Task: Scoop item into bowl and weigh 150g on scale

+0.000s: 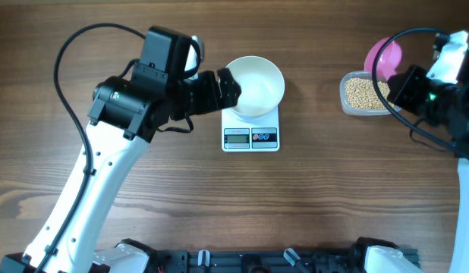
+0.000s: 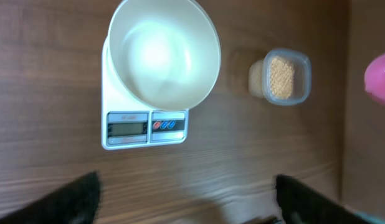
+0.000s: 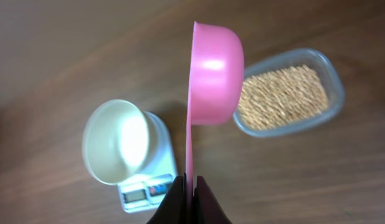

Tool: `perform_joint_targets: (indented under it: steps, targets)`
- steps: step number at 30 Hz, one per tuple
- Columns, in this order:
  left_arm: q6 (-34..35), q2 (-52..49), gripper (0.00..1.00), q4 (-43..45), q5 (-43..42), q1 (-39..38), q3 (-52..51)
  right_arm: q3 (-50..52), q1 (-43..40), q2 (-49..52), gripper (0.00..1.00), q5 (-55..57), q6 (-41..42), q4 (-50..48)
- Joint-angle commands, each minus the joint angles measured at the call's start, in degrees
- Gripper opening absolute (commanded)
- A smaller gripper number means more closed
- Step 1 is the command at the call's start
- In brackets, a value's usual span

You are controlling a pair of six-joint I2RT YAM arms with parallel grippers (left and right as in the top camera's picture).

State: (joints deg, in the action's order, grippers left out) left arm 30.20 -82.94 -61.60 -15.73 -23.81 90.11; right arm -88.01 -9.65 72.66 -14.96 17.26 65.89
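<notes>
Beans (image 1: pixel 365 92) are lying in a clear tub (image 1: pixel 346 104), well right of the scale (image 1: pixel 250 138). The empty bowl (image 1: pixel 257 83) is sitting on the scale. The left gripper (image 1: pixel 231 86) is hovering beside the bowl, spread wide, holding nothing. The right gripper (image 3: pixel 194 186) is pinching a pink scoop (image 3: pixel 214 74) by its handle, near the tub.

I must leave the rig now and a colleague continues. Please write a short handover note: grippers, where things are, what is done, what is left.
Left gripper: open, holds nothing, by the left side of the bowl in the overhead view.
Right gripper: shut on the handle of the pink scoop. The scoop is empty and near the tub.
Bowl: empty, on the scale. The display is too small to read.
Beans: in the tub, right of the scale.
Done: bowl on scale, scoop in grip.
Left: scoop beans into the bowl until 150 g.
</notes>
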Motion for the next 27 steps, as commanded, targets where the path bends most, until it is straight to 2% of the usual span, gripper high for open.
perform_joint_targets:
  steps: [1, 2, 4, 6, 10, 15, 17, 22, 27]
  targets:
    - [-4.52, -0.81, 0.75, -4.26, 1.99, -1.84, 0.52, -0.48, -0.09, 1.38, 0.04, 6.29, -2.67, 1.73]
    - [-4.52, -1.18, 0.70, -5.60, 2.95, -2.27, 0.44, -0.48, -0.09, 1.38, 0.04, 6.47, -2.73, 1.77]
    - [-4.50, -2.29, 0.43, -7.74, 3.19, -3.76, -0.28, -0.48, -0.09, 1.38, 0.04, 6.45, -2.64, 1.42]
    - [-4.48, -3.52, 0.04, -8.33, 3.19, -5.64, -1.49, -0.48, -0.09, 1.38, 0.04, 6.45, -2.64, 0.83]
    - [-4.00, -6.05, 0.04, -5.40, 3.19, -8.76, -5.01, -0.48, -0.09, 1.40, 0.04, 6.47, -2.67, -0.15]
    - [-4.04, -10.01, 0.04, 5.14, 4.28, -13.60, -12.07, -0.48, -0.09, 1.77, 0.04, 10.16, -2.75, -0.68]
    - [-3.78, -12.13, 0.04, 8.92, 5.53, -14.73, -14.40, -0.48, -0.09, 2.38, 0.04, 12.55, -4.37, -0.70]
    - [3.37, -16.50, 0.04, 14.27, 12.92, -15.82, -17.73, -0.48, -0.09, 3.89, 0.04, 13.07, -12.28, -0.57]
    - [3.30, -20.06, 0.04, 18.14, 13.33, -16.81, -17.90, -0.48, -0.09, 4.28, 0.04, 13.09, -12.59, -1.11]
